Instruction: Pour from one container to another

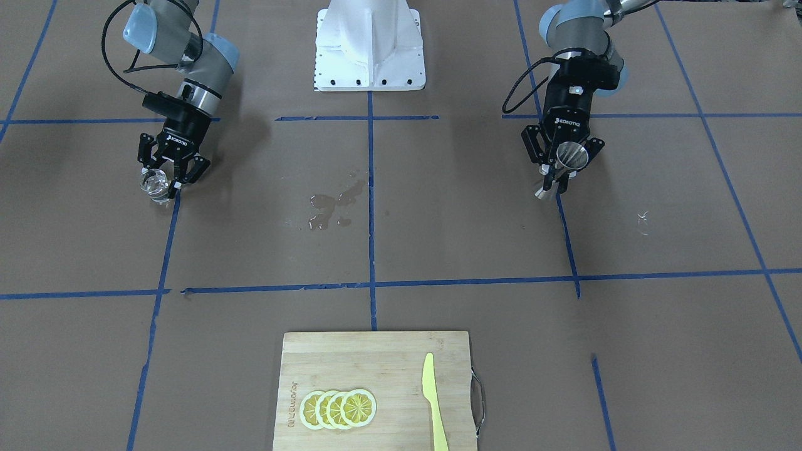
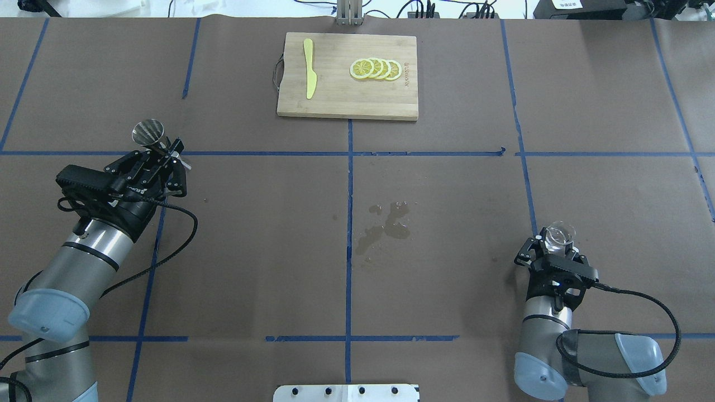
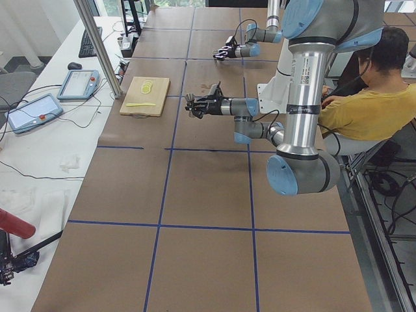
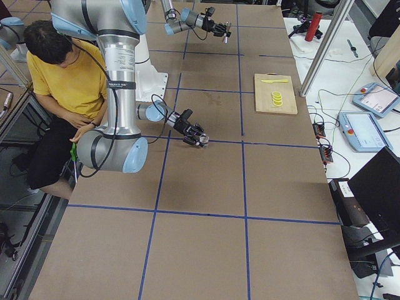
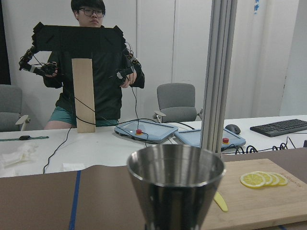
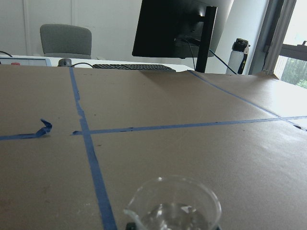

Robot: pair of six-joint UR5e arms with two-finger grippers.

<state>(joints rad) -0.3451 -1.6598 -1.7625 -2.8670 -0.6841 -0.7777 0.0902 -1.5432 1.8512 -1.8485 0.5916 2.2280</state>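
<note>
My left gripper (image 2: 163,152) is shut on the waist of the silver steel jigger (image 2: 148,133), which it holds upright at the table's left. The front-facing view shows the same jigger (image 1: 571,156) and left gripper (image 1: 559,170) on its right side. In the left wrist view the jigger's upper cone (image 5: 175,179) fills the lower middle. My right gripper (image 2: 553,247) is shut on the small clear glass cup (image 2: 559,234), low over the table at the right. The cup (image 6: 175,207) has a pouring lip and a little clear liquid in it. Arms and vessels stand far apart.
A small puddle (image 2: 385,224) lies on the brown paper near the table's middle. At the far edge sits a bamboo cutting board (image 2: 335,100) with lemon slices (image 2: 375,69) and a yellow knife (image 2: 309,75). Blue tape lines cross the table. A person sits beside the robot.
</note>
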